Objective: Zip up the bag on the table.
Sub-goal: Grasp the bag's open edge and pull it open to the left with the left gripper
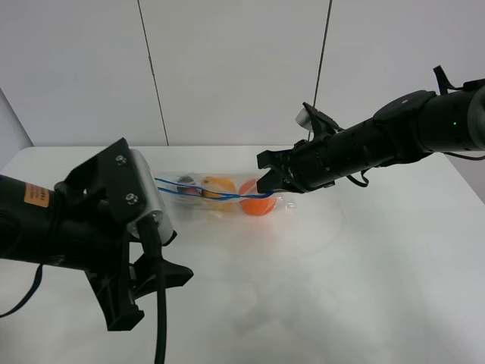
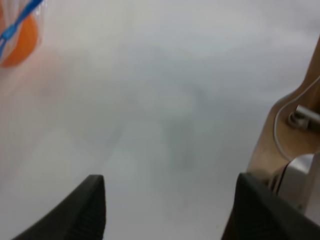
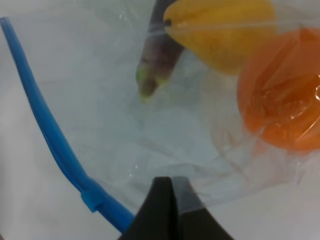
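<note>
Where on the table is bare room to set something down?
The table is bare in front of the bag, right of the left gripper. Crowded: the back middle, where the right gripper pinches the bag.

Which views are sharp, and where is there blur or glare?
Exterior high: even light, sharp, barely any shadow on the white matte table. Left wrist: soft all over, even the open left gripper. Right wrist: close on the clear plastic zip bag, its blue zipper strip fairly crisp, creased film giving faint sheen over the round orange fruit.
</note>
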Controlling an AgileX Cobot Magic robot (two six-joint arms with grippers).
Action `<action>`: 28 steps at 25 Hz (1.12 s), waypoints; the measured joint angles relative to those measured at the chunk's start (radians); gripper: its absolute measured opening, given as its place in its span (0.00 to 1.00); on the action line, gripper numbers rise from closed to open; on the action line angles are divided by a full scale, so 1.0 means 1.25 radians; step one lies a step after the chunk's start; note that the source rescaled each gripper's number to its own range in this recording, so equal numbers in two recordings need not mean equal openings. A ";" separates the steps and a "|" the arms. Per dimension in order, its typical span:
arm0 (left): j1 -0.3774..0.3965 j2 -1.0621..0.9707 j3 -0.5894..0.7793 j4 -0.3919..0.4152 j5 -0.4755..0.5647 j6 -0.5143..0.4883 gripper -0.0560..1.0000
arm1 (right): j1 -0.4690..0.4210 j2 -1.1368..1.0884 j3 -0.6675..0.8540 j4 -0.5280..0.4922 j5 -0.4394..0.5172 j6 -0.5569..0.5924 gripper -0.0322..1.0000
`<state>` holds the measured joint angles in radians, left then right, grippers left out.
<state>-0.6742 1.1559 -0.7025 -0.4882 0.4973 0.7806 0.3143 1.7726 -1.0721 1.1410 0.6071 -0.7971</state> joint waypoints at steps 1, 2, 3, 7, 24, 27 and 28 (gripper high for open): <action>0.000 0.013 -0.001 0.016 -0.001 0.000 0.84 | 0.000 0.000 0.000 -0.004 -0.001 0.000 0.03; 0.000 0.021 -0.005 0.031 -0.003 0.000 0.84 | 0.000 0.000 0.000 -0.007 -0.001 0.000 0.03; 0.000 0.029 -0.010 0.045 -0.006 0.000 0.84 | 0.000 0.000 0.000 -0.012 -0.001 0.000 0.03; 0.000 0.067 -0.047 0.098 -0.020 0.000 0.84 | 0.000 0.000 0.000 -0.033 -0.001 0.000 0.03; -0.043 0.281 -0.236 0.174 -0.053 0.005 0.84 | 0.000 0.000 0.000 -0.038 0.007 0.001 0.03; -0.084 0.320 -0.259 0.205 -0.077 0.002 0.84 | 0.000 0.000 0.000 -0.038 0.008 0.001 0.03; -0.096 0.335 -0.268 0.225 -0.086 -0.006 0.84 | 0.000 0.000 0.000 -0.038 0.010 0.001 0.03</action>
<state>-0.7937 1.5751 -1.0374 -0.2076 0.3892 0.7733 0.3143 1.7726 -1.0721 1.0935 0.6195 -0.7964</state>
